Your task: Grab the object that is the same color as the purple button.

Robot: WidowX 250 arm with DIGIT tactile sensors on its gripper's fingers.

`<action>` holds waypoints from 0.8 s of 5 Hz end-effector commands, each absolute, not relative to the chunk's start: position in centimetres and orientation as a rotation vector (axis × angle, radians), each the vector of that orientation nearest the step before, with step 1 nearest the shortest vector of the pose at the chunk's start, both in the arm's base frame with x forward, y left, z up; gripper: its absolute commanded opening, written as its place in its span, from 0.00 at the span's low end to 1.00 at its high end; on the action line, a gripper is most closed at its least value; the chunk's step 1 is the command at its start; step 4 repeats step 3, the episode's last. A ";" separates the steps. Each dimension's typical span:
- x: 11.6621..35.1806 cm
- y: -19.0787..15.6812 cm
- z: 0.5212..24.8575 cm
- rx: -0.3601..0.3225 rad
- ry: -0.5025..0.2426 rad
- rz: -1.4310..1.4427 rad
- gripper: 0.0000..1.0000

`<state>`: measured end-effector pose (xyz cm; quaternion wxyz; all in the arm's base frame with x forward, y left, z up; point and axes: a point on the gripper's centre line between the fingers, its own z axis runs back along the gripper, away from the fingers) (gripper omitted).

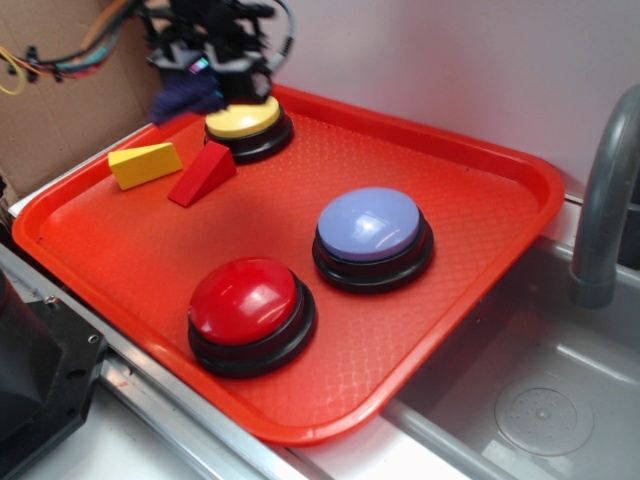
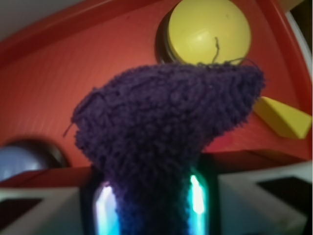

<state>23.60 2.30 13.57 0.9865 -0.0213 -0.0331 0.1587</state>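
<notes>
My gripper (image 1: 205,85) hangs above the tray's far left corner, shut on the object (image 1: 185,97), a small dark purple fuzzy cloth piece. In the wrist view the object (image 2: 166,122) fills the middle, pinched between the two glowing fingers (image 2: 105,210). The purple button (image 1: 371,226), a pale lavender dome on a black base, stands right of the tray's middle, well apart from the gripper. Just a sliver of the purple button (image 2: 19,159) shows at the left edge of the wrist view.
On the red tray (image 1: 470,170) stand a yellow button (image 1: 245,120) just below the gripper and a red button (image 1: 247,305) near the front. A yellow wedge (image 1: 145,164) and a red wedge (image 1: 203,174) lie at the left. A sink and grey faucet (image 1: 605,200) are at the right.
</notes>
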 end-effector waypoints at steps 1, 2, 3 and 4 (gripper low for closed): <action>19.5 3.2 17.2 -0.029 -0.141 0.092 0.00; 18.3 2.7 17.1 -0.025 -0.152 0.117 0.00; 18.7 3.4 17.1 0.009 -0.145 0.194 0.00; 18.7 3.4 17.1 0.009 -0.145 0.194 0.00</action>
